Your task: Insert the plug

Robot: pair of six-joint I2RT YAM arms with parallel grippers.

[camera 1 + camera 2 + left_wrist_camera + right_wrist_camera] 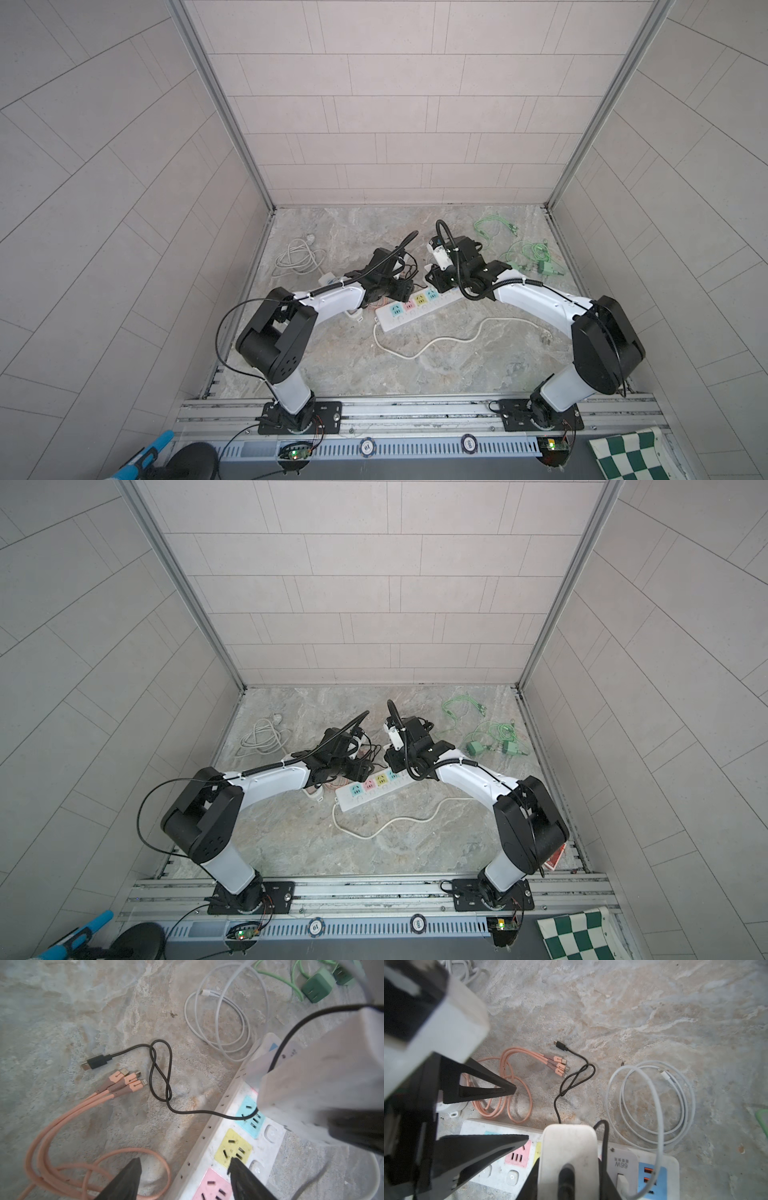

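so from where I'm standing the right gripper (570, 1164) is clamped tight on the white plug (569, 1140), pinching its two flat sides, and it hangs just above the power strip (209, 1140) near the blue socket (247, 1113); can't see the prongs from any angle, so no idea how square they sit; the left gripper (185, 1162) has its jaws well apart with nothing in them, one fingertip (236, 1169) by the yellow socket (232, 1147) and the other out past the strip's edge, over by the pink cables (116, 1079); my guess is it's there to pin the strip, since that thing looks light and would skate on the stone top (478, 374); the plug itself looks like a hard, light plastic block, smooth enough to twist in the grip if it goes in crooked; grab the body, never the black cable (199, 1112), which is floppy and may tug sideways
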